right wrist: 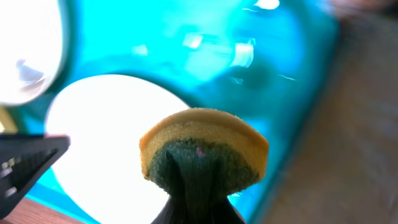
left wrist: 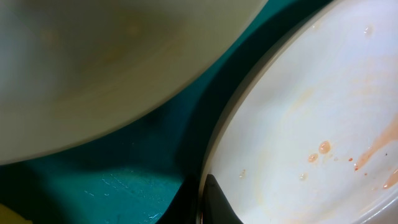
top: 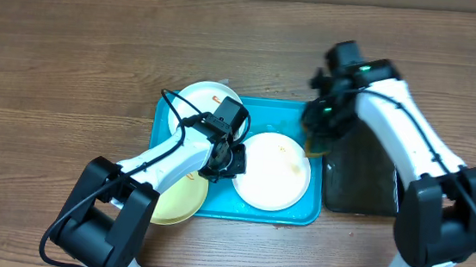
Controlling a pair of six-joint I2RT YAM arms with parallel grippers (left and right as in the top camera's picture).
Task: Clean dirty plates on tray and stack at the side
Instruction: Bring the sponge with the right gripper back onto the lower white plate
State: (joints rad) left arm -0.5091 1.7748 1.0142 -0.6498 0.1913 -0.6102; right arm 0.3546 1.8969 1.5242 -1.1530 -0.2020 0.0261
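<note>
The turquoise tray holds a white plate with faint orange smears at its middle right. A second white plate lies at the tray's top left corner. A pale yellow plate lies at the bottom left, partly over the rim. My left gripper is shut on the left rim of the smeared plate, one finger on each side of the rim. My right gripper hovers over the tray's right edge, shut on a yellow and green sponge.
A narrow black tray lies right of the turquoise tray, under my right arm. Another plate fills the top left of the left wrist view, blurred. Brown wooden table all around.
</note>
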